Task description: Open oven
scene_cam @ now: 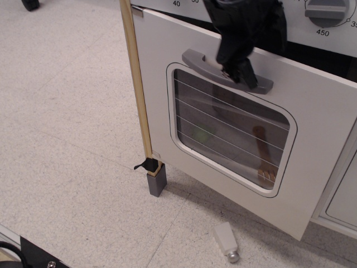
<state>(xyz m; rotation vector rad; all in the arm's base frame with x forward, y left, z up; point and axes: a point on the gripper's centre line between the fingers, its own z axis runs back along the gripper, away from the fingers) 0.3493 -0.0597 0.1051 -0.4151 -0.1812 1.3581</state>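
While claw (237, 64) covers handle (196, 60), shaker (226, 242) lies below.

One white oven (312, 145), with one door, one grey bar handle (195, 60) and one dark window crossed by four wire lines. One grey dial (326, 11) shows up top. One black pincer (237, 61) hangs at the handle. One small white shaker (226, 241) lies on the floor. One wooden post (136, 89) stands on one grey foot (157, 181).
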